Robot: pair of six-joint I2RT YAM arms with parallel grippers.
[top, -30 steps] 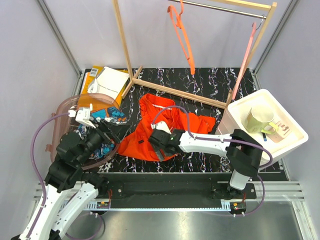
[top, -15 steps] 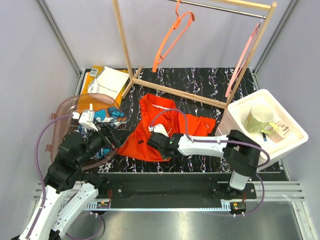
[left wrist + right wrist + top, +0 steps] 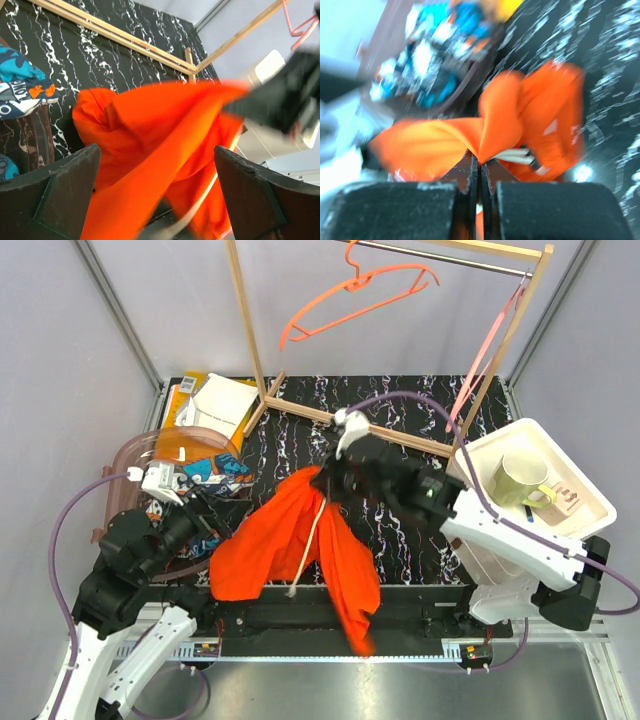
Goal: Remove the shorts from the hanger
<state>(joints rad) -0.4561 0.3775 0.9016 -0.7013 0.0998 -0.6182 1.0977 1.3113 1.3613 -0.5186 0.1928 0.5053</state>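
Note:
My right gripper (image 3: 326,480) (image 3: 481,161) is shut on a fold of the plain orange shorts (image 3: 330,550) (image 3: 520,115) and holds them above the table. They hang down in two lobes with the white drawstring (image 3: 305,555) dangling. The patterned shorts (image 3: 212,470) (image 3: 20,85) (image 3: 435,65) lie in the pink basket (image 3: 120,465) at the left. My left gripper (image 3: 222,508) (image 3: 162,200) is open just left of the hanging orange cloth (image 3: 150,125), which shows blurred between its fingers (image 3: 60,190). An orange hanger (image 3: 350,295) swings bare on the rail.
A wooden clothes rack (image 3: 250,340) stands at the back with a pink hanger (image 3: 490,350) at its right end. A white bin (image 3: 580,520) holding a mug (image 3: 520,480) sits at the right. Booklets (image 3: 215,400) lie at the back left.
My right gripper shut on the orange shorts and lifted them off the table toward the back. The orange hanger has swung up sideways. My left arm stayed put.

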